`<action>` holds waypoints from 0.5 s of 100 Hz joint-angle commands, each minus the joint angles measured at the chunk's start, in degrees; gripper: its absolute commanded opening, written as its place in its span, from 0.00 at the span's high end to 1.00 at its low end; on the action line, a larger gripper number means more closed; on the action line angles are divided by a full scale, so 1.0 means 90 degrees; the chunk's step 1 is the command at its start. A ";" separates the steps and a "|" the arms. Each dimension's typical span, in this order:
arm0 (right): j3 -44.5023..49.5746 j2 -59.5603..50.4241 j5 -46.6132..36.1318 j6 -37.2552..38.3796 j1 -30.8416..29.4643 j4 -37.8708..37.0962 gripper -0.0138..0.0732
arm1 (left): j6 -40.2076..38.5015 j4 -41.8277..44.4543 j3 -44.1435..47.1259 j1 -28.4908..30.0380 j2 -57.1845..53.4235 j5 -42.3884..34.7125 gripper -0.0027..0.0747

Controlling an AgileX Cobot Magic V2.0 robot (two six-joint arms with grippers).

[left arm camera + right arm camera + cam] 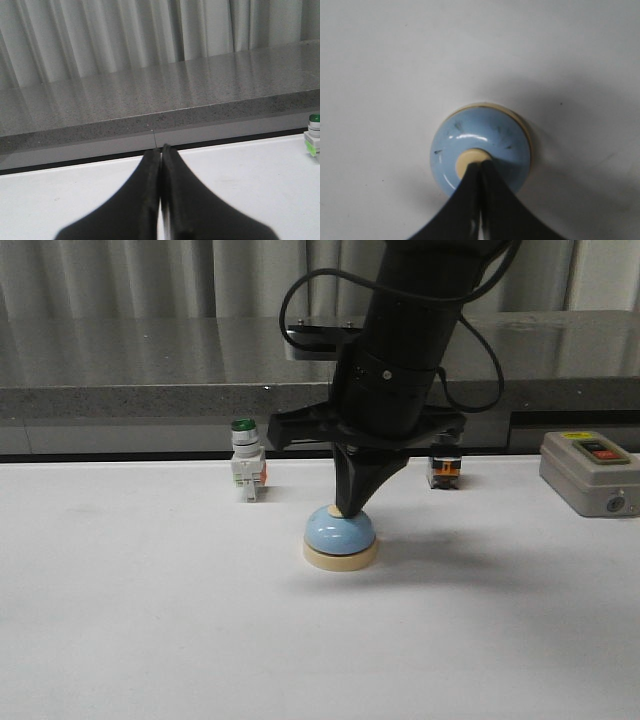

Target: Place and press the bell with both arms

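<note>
Centrally, glossy blue domed bell [340,536], black tapered right tool [352,508] touching knob [469,162]

Lighting is even and moderately bright, from overhead. The table [150,620] shows a soft shadow right of the bell [340,536]. White glints mark the bell's dome in the right wrist view. The grey counter [150,355] carries dull reflections. Wrist views are soft; finger edges at lower frame are blurred.

Blue-domed bell [340,538] (cream base) upright on table.
</note>
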 commanded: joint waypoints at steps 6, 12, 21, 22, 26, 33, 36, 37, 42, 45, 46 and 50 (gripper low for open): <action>-0.0171 -0.0691 -0.0045 -0.0062 -0.0007 0.0006 0.91 | -0.0056 -0.0013 0.0263 0.0008 -0.0186 -0.0503 0.99; -0.0171 -0.0889 -0.0010 -0.0062 -0.0056 0.0000 0.91 | -0.0056 -0.0013 0.0263 0.0008 -0.0186 -0.0503 0.99; -0.0163 -0.1163 0.0029 -0.0062 -0.0213 -0.0005 0.91 | -0.0056 -0.0013 0.0263 0.0008 -0.0186 -0.0503 0.99; -0.0163 -0.1210 0.0044 -0.0062 -0.0245 -0.0005 0.91 | -0.0056 -0.0013 0.0263 0.0008 -0.0186 -0.0503 0.99; -0.0155 -0.1353 0.0060 -0.0062 -0.0333 -0.0005 0.91 | -0.0056 -0.0013 0.0263 0.0008 -0.0186 -0.0503 0.99; -0.0148 -0.1598 0.0119 -0.0062 -0.0527 -0.0023 0.91 | -0.0056 -0.0013 0.0263 0.0008 -0.0186 -0.0503 0.99; -0.0143 -0.1703 0.0146 -0.0062 -0.0625 -0.0036 0.91 | -0.0056 -0.0013 0.0263 0.0008 -0.0186 -0.0503 0.99; -0.0143 -0.1729 0.0155 -0.0062 -0.0645 -0.0060 0.91 | -0.0056 -0.0013 0.0263 0.0008 -0.0186 -0.0503 0.99; -0.0129 -0.1925 0.0179 -0.0062 -0.0786 -0.0154 0.91 | -0.0056 -0.0013 0.0263 0.0008 -0.0186 -0.0503 0.99; -0.0094 -0.2086 0.0185 -0.0062 -0.0857 -0.0213 0.91 | -0.0056 -0.0013 0.0263 0.0008 -0.0186 -0.0503 0.99; -0.0071 -0.2122 0.0172 -0.0062 -0.0890 -0.0247 0.91 | -0.0056 -0.0013 0.0263 0.0008 -0.0186 -0.0503 0.99; 0.0030 -0.2350 0.0144 -0.0062 -0.0985 -0.0313 0.91 | -0.0056 -0.0013 0.0263 0.0008 -0.0186 -0.0503 0.99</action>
